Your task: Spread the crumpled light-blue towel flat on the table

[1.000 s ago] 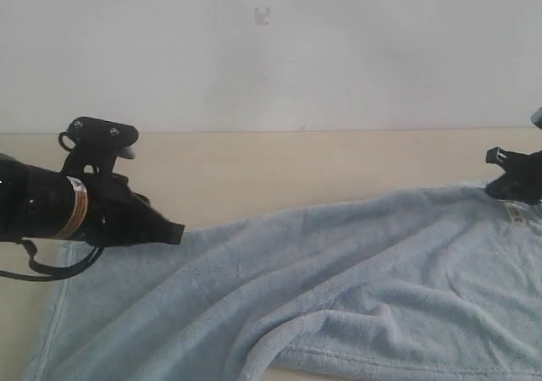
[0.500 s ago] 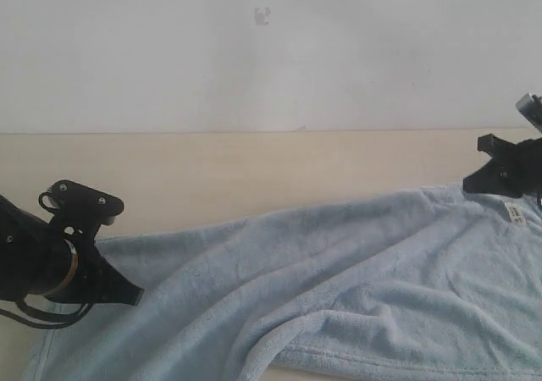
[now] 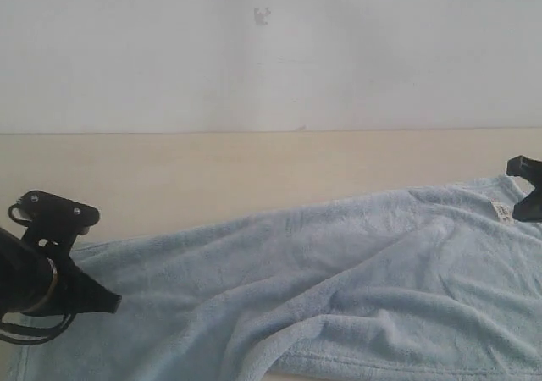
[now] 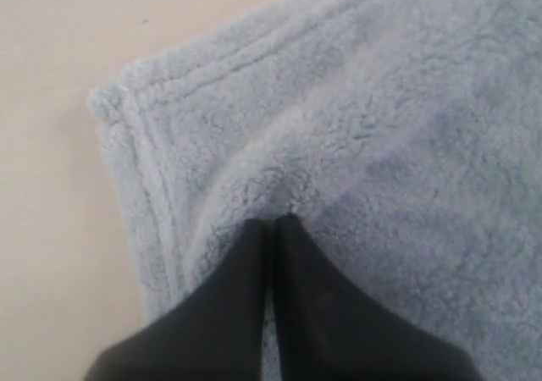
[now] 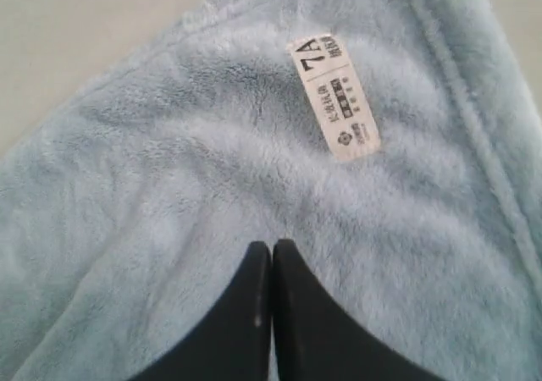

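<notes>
I see the towel (image 3: 339,271) lying long-axis left to right across the worktop (image 3: 212,178), tag (image 5: 334,93) corner rightward, left fingers (image 4: 241,271) and right fingers (image 5: 250,296) each pressed together over its fleece.

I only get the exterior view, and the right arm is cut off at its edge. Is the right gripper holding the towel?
Observer: No, the right gripper, jaws pressed together, is over the towel.
Operator: Where over it?
Observer: Close to the white tag, which lies face up, printed 7A.
Operator: And the left?
Observer: The left gripper, jaws together, is just over a raised fold beside the stitched corner.
</notes>
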